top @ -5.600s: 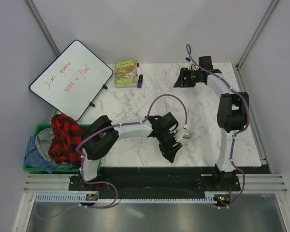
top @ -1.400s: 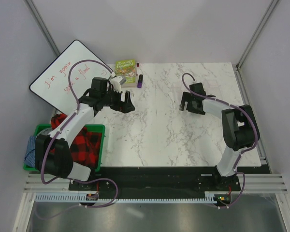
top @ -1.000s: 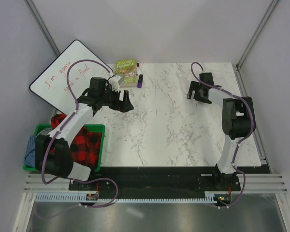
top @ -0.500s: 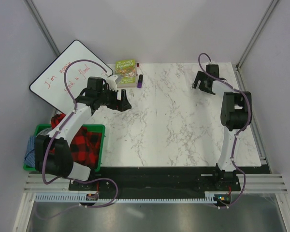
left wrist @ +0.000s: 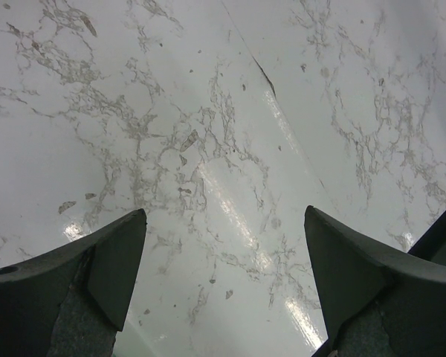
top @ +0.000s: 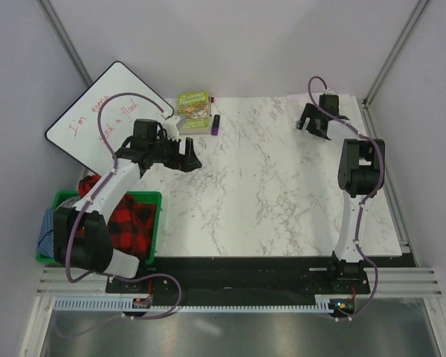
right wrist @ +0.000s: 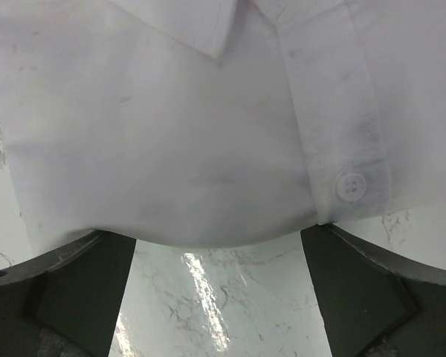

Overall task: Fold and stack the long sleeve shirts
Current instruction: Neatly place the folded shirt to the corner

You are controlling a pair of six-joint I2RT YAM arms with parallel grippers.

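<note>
A white collared button-front long sleeve shirt [right wrist: 171,134] fills the upper part of the right wrist view, lying flat on the marble, its lower edge bulging between the fingers. My right gripper [right wrist: 217,256] [top: 309,123] stands open at that edge near the table's back right, holding nothing. In the top view the white cloth is hard to tell from the white marble. My left gripper [left wrist: 223,223] [top: 187,158] hangs open over bare marble at the back left. A red plaid shirt [top: 130,216] lies in the green bin [top: 150,196].
A whiteboard [top: 108,119] leans at the back left, right behind the left arm. A green book [top: 193,110] and a purple marker [top: 215,124] lie at the table's back edge. Blue cloth [top: 48,230] hangs over the bin's left side.
My right gripper has shifted a little further toward the back right corner. The left arm has moved from the table's front middle to the back left and now barely shifts.
</note>
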